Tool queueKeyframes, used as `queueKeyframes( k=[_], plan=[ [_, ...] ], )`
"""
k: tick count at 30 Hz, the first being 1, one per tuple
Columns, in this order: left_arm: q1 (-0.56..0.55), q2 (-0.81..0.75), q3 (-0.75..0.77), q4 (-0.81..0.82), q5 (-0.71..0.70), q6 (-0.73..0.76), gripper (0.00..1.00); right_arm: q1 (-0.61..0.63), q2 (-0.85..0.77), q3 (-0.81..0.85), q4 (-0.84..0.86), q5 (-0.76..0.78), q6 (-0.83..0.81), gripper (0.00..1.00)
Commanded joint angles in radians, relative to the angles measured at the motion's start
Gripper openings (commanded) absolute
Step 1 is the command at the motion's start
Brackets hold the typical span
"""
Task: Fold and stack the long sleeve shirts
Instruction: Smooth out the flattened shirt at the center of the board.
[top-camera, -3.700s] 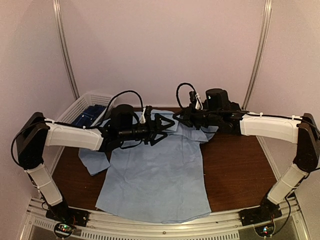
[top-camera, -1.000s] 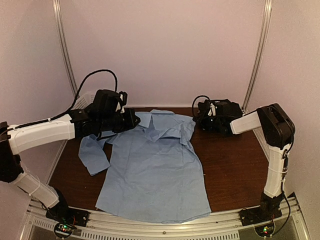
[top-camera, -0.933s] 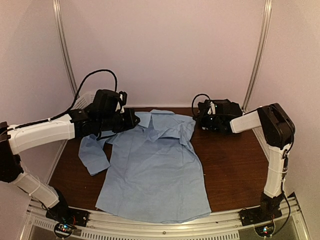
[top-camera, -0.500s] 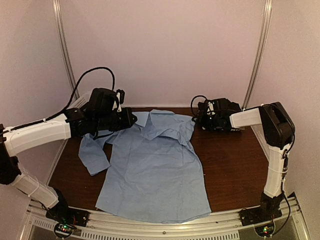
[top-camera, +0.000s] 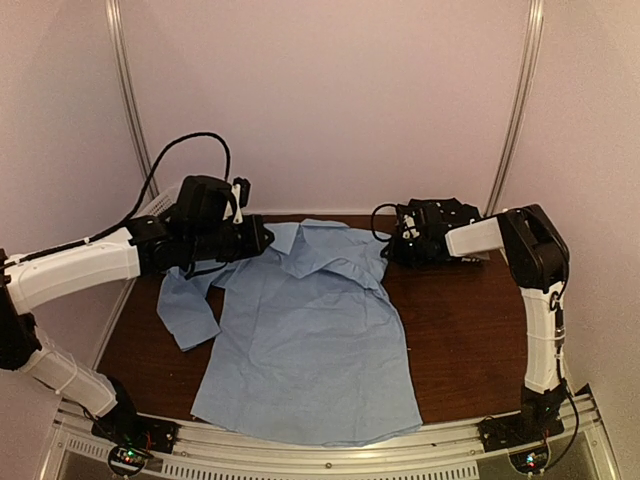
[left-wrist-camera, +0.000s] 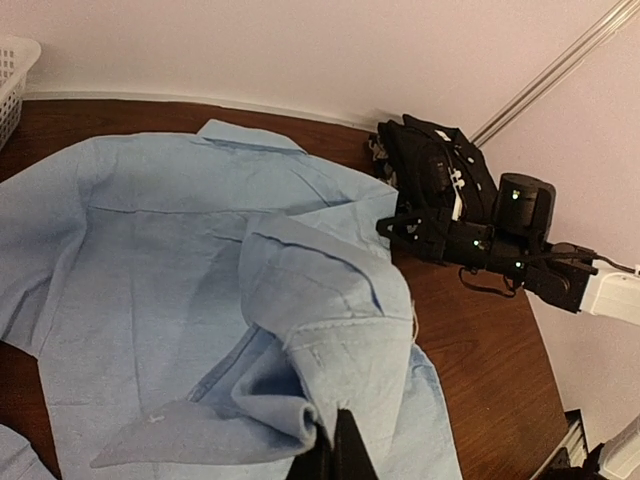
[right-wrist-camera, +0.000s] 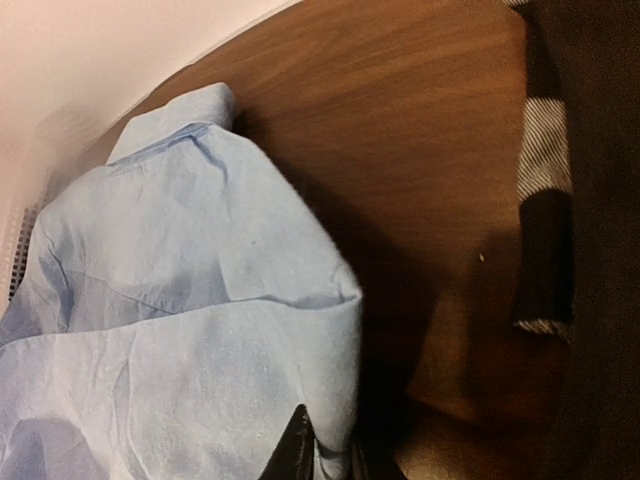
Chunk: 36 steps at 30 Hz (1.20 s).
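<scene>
My left gripper (left-wrist-camera: 335, 448) pinches and right gripper (right-wrist-camera: 325, 455) is closing on the light blue cloth button-up shirt (top-camera: 310, 340), barely folded, stacking not yet begun.

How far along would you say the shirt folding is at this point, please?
Early. The light blue shirt lies spread flat, with one sleeve apparently folded in across the body. In hand: the left claw pinches and right claw is closing on its cloth near the collar end. Left: the other sleeve still sticks out, the body is unfolded, and it is not stacked; dark and striped garments wait nearby.
</scene>
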Motion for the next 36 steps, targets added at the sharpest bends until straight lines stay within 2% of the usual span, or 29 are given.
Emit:
queueKeyframes(
  k=[1,7,9,11,17,20,25,31,36],
  plan=[
    [0.005,0.024,0.02,0.039,0.033,0.044,0.0,0.003,-0.028,0.092,-0.061,0.066,-0.046,0.01],
    [0.003,0.084,0.074,0.036,0.091,0.12,0.0,-0.008,-0.036,0.187,-0.214,0.231,-0.127,0.0],
    [0.003,0.106,0.083,0.036,0.095,0.132,0.0,-0.016,-0.028,0.201,-0.238,0.237,-0.142,0.01],
    [0.003,0.125,0.091,0.035,0.098,0.143,0.0,-0.02,-0.019,0.208,-0.256,0.239,-0.149,0.09],
    [0.003,0.183,0.131,0.035,0.085,0.176,0.0,-0.014,-0.083,0.143,-0.27,0.217,-0.155,0.43],
    [0.004,0.2,0.161,0.02,0.031,0.188,0.0,0.006,-0.166,0.063,-0.279,0.218,-0.166,0.51],
    [0.006,0.219,0.199,-0.001,-0.046,0.19,0.0,0.063,-0.373,-0.175,-0.258,0.203,-0.138,0.54],
    [0.007,0.243,0.204,0.024,-0.009,0.193,0.0,0.194,-0.589,-0.456,-0.279,0.236,-0.081,0.55],
    [0.006,0.249,0.21,0.028,0.012,0.211,0.0,0.286,-0.757,-0.615,-0.301,0.241,0.014,0.55]
  ],
)
